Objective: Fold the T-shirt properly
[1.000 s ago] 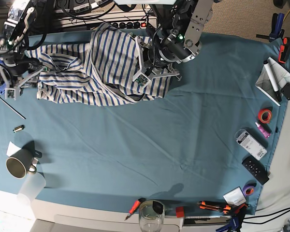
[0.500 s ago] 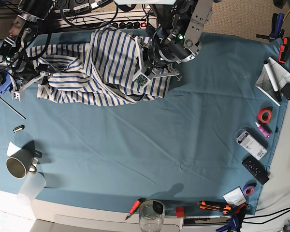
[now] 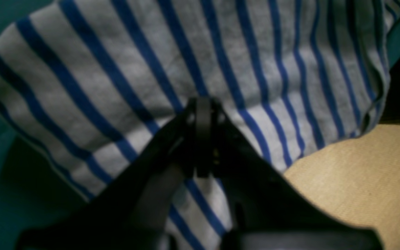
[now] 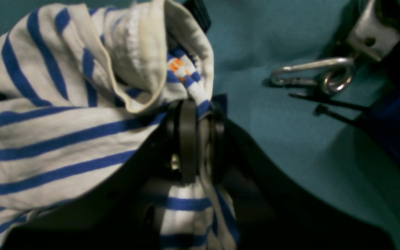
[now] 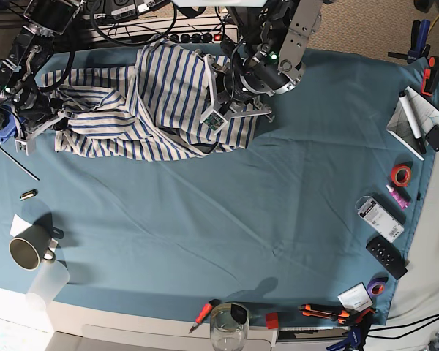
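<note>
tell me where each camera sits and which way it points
base: overhead, looking straight down on the teal table cloth; both arms show at the top edge.
left wrist: on the left arm, looking along its shut jaws at the T-shirt.
right wrist: on the right arm, looking along its jaws, shut on bunched shirt cloth; a carabiner lies beyond.
shared: all three show the striped T-shirt on the teal cloth.

Even, bright overhead light in the base view; dim, soft-focused wrist views with dark foregrounds.

T-shirt [image 5: 146, 102] lies on table cloth [image 5: 241, 212], mug [image 5: 28, 251] nearer
</note>
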Available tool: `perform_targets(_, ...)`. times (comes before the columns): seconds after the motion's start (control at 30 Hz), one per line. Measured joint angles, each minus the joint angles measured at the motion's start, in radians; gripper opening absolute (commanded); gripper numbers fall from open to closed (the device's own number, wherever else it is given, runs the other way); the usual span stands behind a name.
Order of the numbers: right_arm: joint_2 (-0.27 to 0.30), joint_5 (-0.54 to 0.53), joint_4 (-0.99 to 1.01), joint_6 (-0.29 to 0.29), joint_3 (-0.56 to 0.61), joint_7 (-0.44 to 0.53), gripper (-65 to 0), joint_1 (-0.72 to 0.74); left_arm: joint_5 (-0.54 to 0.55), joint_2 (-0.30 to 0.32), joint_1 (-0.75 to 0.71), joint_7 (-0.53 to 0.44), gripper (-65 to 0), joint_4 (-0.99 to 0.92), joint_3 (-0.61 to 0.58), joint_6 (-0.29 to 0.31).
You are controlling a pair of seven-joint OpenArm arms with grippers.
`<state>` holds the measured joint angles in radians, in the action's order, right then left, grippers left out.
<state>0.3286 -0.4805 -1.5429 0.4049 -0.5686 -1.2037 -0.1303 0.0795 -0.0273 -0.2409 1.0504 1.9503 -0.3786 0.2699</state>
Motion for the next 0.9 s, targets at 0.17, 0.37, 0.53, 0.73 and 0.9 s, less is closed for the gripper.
perform_targets(0.17, -0.010, 0.040, -0.045, -0.005, 0.005, -0.003, -65.0, 0.014, 0.000, 0.000, 0.000, 0.000, -65.0, 0.000, 0.000, 0.000)
perform_targets(0.37, 0.005, 0.064, -0.117, -0.001, 0.012, 0.000, -65.0, 0.091, 0.000, 0.000, 0.000, 0.000, -65.0, 0.000, 0.000, 0.000)
perform_targets(0.53, 0.065, 0.167, -0.113, -0.013, 0.012, 0.059, -65.0, 0.148, 0.000, 0.000, -0.002, 0.000, -65.0, 0.000, 0.000, 0.000)
perform_targets(0.73, 0.174, 0.156, 0.008, -0.008, 0.011, 0.093, -65.0, 0.270, 0.079, 0.000, -0.002, 0.003, -65.0, 0.000, 0.000, 0.000)
perform_targets(0.9, 0.220, -0.001, 0.104, 0.027, 0.008, -0.040, -65.0, 0.341, 0.089, 0.000, -0.002, 0.003, -65.0, 0.000, 0.000, 0.000)
